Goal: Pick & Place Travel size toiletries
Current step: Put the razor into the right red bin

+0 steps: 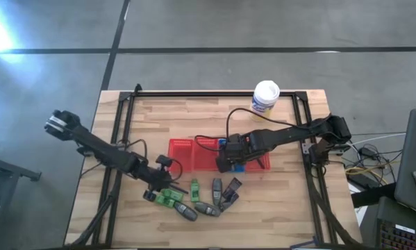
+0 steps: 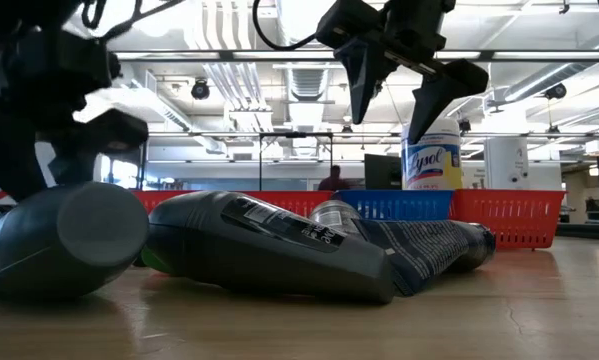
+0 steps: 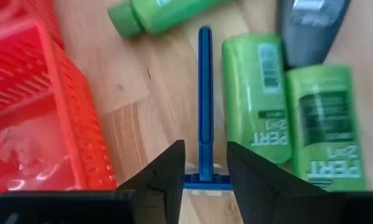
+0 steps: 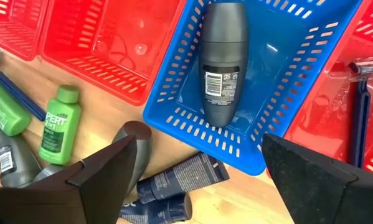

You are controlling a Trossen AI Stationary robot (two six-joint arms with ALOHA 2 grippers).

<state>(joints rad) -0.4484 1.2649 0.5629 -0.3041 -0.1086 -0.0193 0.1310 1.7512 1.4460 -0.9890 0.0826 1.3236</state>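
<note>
The toiletries lie flat in a cluster near the table's near edge: green bottles [image 1: 169, 198] [image 3: 254, 93], grey oval tubes [image 1: 187, 212], dark packets [image 1: 232, 187] and a blue razor [image 3: 204, 93]. My left gripper [image 1: 160, 189] [image 3: 205, 168] is open and low over the razor, one finger on each side of its head end. My right gripper [image 1: 228, 161] [image 4: 200, 140] hangs wide open and empty above the blue basket [image 4: 174, 118]. A grey tube [image 4: 223, 62] lies inside that basket. Another blue razor [image 4: 360, 106] lies in the red basket beside it. My left gripper stands astride the blue razor's head end [image 3: 205, 182], coming from above with the handle running away between the fingers. I cannot tell whether the fingers touch it. The razor lies flat on the table.
Red mesh baskets [image 1: 181, 154] [image 3: 43, 112] sit side by side mid-table, close to my left gripper. A white canister [image 1: 265, 97] [image 2: 431, 155] stands upright near the far edge. A black frame [image 1: 121, 132] borders the table. Bare wood lies right of the cluster.
</note>
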